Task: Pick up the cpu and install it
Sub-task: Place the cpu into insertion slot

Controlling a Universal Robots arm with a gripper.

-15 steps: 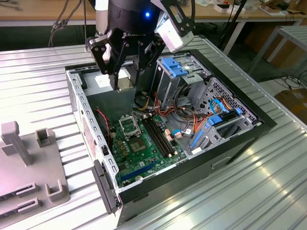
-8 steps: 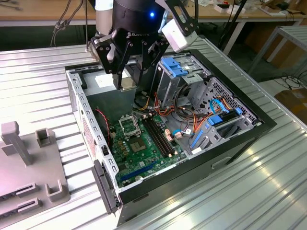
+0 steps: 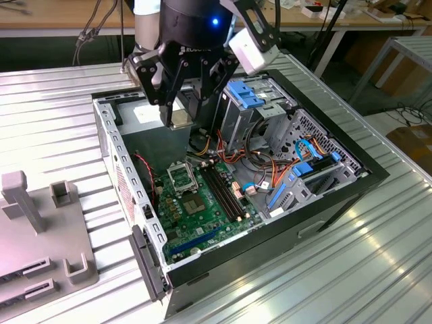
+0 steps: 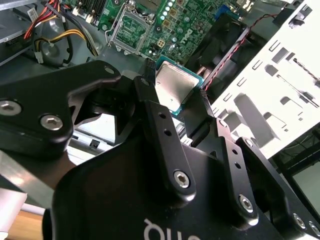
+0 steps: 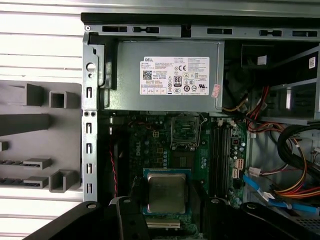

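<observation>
Gripper: I see the gripper (image 5: pixel 166 201) clenched on the cpu (image 4: pixel 175 91), with one black finger pressed against each of two opposite edges.
Cpu position: It is held flat with the silver top facing the wrist cameras. It hangs above the open computer case (image 3: pixel 108 131), over the motherboard (image 3: pixel 206 212) and well clear of it.
Socket: The silver socket frame (image 5: pixel 186 131) lies open on the board, near the power supply (image 5: pixel 165 75). In the first wrist view the cpu sits apart from it, not above it.
Work status: In my judgement the pick-up is done and the install is not.
Risk, grip: The hold is on thin edges only. A jolt or a tilt could let the chip slip and drop onto the board.
Risk, alignment: I cannot read the chip's orientation marks. If it meets the socket turned or offset, the contacts could be damaged.
Risk, wrong target: The socket's grey contact bed sits just beside the open frame and looks much like a chip from above.
Risk, clearance: Orange and red cables (image 3: pixel 260 169) and the drive cage (image 3: pixel 260 108) crowd one side, and the wide fingers could snag them.
Surface: The case rests on a ribbed metal table (image 3: pixel 61 101). A grey fixture tray (image 3: pixel 40 229) lies toward the exterior view's left.
Room: I take it for a workshop. Wooden benches (image 3: pixel 54 13) stand behind, with cardboard boxes toward the exterior view's right.
</observation>
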